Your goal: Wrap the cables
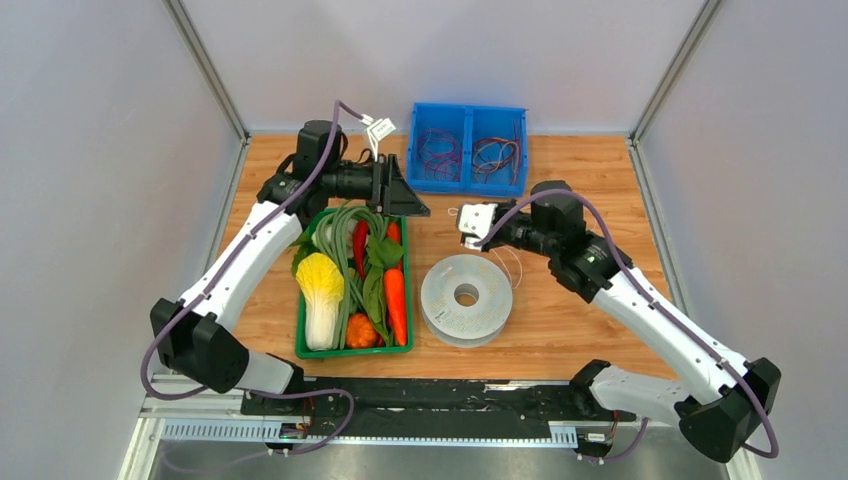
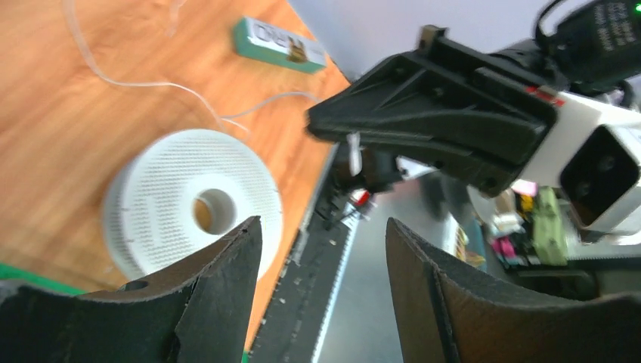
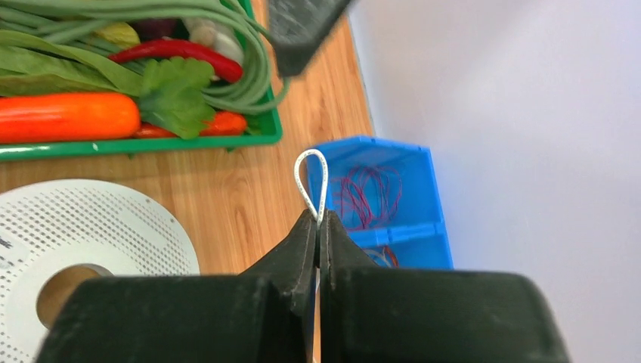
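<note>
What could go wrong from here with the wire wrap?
1. The right pincer is shut on the white wire with only a small loop showing past its tips. So thin a strand may slip out under pull.
2. Slack wire lies loose on the table beside the spool. It may snag or tangle when wound.
3. The open left pincer hangs close to the right one, so they may collide.

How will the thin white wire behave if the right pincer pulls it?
Probably floppy: the thin white wire folds into a tight loop above the shut right pincer. Held only at the tips, it may slip out. The flat pale-grey spool lies unclamped and could drag.
</note>
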Action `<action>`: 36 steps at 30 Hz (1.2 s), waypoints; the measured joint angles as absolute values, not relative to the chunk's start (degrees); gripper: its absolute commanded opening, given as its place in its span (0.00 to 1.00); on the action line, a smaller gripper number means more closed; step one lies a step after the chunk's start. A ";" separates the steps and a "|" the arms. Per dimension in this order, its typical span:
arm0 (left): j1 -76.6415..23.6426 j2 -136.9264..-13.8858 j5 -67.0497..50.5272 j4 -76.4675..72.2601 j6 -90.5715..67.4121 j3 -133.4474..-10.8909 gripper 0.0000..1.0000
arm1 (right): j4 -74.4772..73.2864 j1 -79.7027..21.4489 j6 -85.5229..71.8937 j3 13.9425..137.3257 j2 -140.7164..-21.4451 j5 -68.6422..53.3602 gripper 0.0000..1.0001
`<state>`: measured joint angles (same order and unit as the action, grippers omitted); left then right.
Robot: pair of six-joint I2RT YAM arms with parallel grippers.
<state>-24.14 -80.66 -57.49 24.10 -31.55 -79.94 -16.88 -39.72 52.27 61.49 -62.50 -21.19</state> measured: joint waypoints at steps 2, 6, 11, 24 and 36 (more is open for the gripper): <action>-23.05 -80.73 -55.29 25.91 -27.20 -79.81 0.70 | -17.34 -37.60 51.44 61.49 -62.04 -20.58 0.00; -22.44 -83.83 -51.92 30.57 -18.52 -80.01 0.70 | -17.52 -30.57 48.07 61.58 -61.71 -19.97 0.00; -23.70 -94.28 -48.71 36.23 -9.91 -81.69 0.72 | -18.52 -18.83 43.00 62.19 -61.71 -19.59 0.00; -30.98 -119.50 -44.88 50.85 4.58 -101.21 0.74 | -19.49 -0.71 37.30 62.54 -61.73 -20.03 0.00; -33.54 -132.18 -48.31 64.27 13.96 -108.81 0.42 | -20.69 1.17 35.86 62.54 -61.49 -21.10 0.00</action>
